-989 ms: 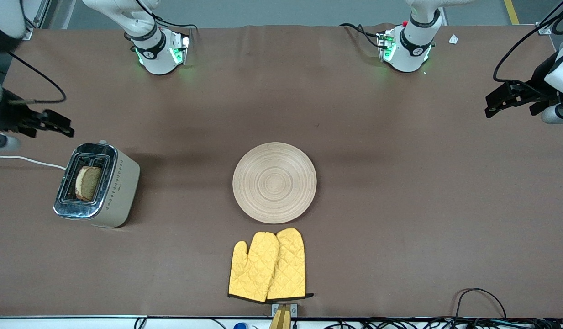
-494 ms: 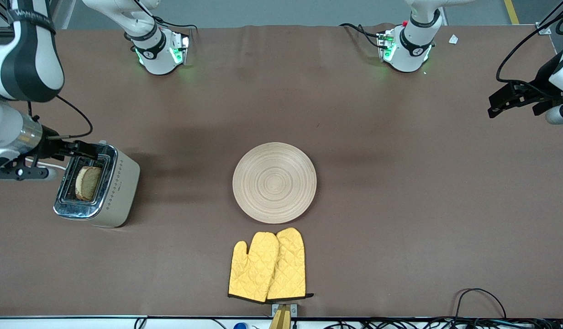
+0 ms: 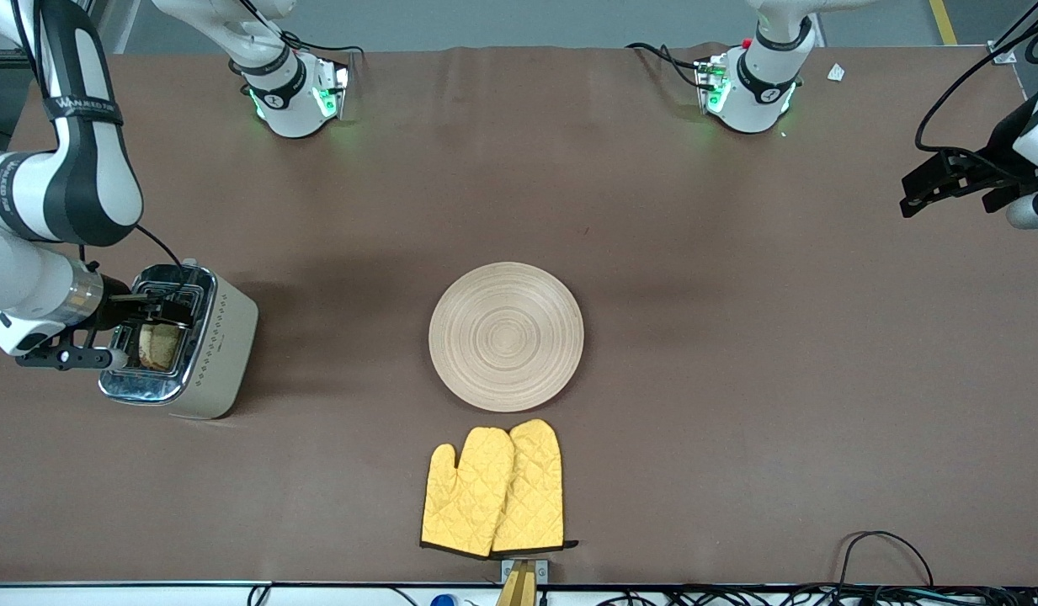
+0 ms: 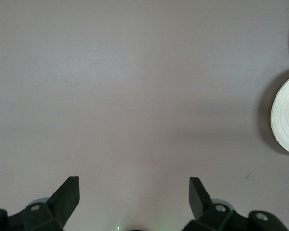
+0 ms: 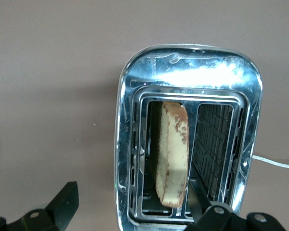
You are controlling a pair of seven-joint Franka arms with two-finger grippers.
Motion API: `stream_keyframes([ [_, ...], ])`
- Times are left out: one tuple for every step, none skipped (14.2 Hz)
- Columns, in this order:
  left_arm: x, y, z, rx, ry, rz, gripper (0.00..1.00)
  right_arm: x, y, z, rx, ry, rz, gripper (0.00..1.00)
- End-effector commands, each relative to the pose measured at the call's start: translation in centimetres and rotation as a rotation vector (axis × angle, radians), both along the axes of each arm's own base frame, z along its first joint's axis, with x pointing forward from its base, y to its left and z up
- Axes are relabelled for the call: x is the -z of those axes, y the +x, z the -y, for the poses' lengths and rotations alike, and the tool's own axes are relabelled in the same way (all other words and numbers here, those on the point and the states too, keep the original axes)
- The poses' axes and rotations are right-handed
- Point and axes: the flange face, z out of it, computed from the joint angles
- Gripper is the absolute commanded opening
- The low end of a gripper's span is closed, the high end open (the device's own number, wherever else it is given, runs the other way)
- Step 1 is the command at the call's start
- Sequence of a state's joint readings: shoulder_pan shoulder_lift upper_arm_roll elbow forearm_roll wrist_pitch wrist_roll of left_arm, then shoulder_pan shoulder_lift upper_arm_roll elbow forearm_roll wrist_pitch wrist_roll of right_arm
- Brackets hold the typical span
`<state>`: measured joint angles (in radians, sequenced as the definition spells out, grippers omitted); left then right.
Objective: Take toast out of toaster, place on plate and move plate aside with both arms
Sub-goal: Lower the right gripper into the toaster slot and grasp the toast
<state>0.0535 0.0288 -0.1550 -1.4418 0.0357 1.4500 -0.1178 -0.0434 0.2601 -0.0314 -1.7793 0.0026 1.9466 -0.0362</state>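
**Right tool over the toaster, toast in its slot**

Nearest the front camera, we are seeing a pair of yellow mitts (image 3: 494, 491) lying flat on the brown bench (image 3: 737, 379), side by side and overlapping. Just farther from the camera, the plate (image 3: 506, 336) is sitting flat at mid-bench, its rim close to the mitt tips, though we cannot tell whether they touch; a slice of its edge (image 4: 286, 115) is also showing in the left wrist view.

Toward the right arm's end of the bench, the toaster (image 3: 182, 341) is standing with its slots facing up. The toast (image 5: 172, 154) is standing upright in one slot, its top edge poking above the chrome rim, while the slot beside it is showing only wire grille. We are watching the right tool (image 3: 161, 310) hanging over the toaster's top with its fingers (image 5: 65, 202) spread apart; nothing is between them.

At the left arm's end, the left tool (image 3: 935, 187) is waiting in the air over bare bench, its fingers (image 4: 67, 195) spread wide and gripping nothing.
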Motion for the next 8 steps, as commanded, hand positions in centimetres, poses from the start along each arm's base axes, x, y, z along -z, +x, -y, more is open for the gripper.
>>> stream_keyframes([
  [-0.6,-0.3,-0.2,0.007,0.000,-0.001,1.00,0.5,0.2,1.2,0.009,0.002,0.018,1.00],
  [-0.6,-0.3,-0.2,0.007,0.000,-0.001,1.00,0.8,0.3,1.6,0.012,0.002,0.019,1.00],
  [-0.6,-0.3,-0.2,0.007,0.000,-0.001,1.00,1.0,0.4,1.8,0.016,0.002,0.019,1.00],
  [-0.6,-0.3,-0.2,0.007,0.000,-0.001,1.00,1.1,0.4,1.9,0.016,0.002,0.022,0.97],
  [-0.6,-0.3,-0.2,0.007,0.000,-0.001,1.00,1.2,0.4,2.2,0.020,0.002,0.021,0.90],
  [-0.6,-0.3,-0.2,0.007,0.000,-0.001,1.00,1.4,0.4,2.3,0.022,0.002,0.019,0.84],
  [-0.6,-0.3,-0.2,0.007,-0.002,-0.001,1.00,1.3,0.4,2.3,0.022,0.002,0.021,0.81],
  [-0.6,-0.3,-0.2,0.007,0.000,-0.001,1.00,1.5,0.4,2.5,0.023,0.002,0.019,0.77],
])
